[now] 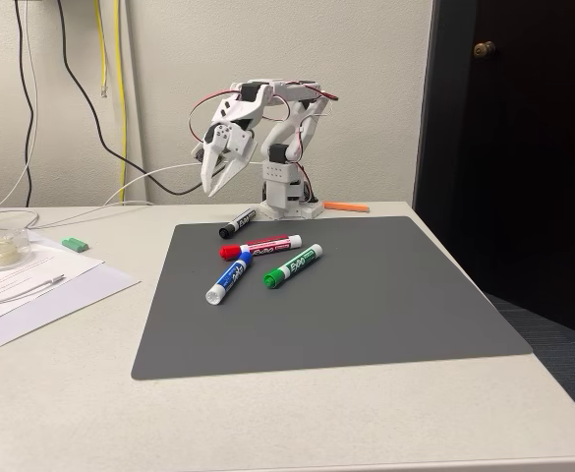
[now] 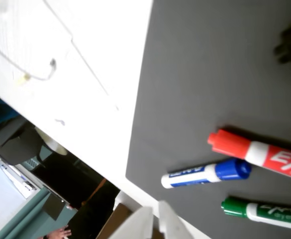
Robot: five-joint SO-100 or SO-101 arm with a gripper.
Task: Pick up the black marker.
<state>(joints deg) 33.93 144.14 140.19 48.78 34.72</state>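
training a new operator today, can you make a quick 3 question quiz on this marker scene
1. True or false: the gripper hangs in the air above the mat, touching no marker.
2. In the fixed view, which marker lies nearest the arm's base: A the black marker, B the blue marker, C the green marker?
3. Fill in: in the fixed view the red marker has its cap pointing to the ____.

Key
1. True.
2. A.
3. Left.
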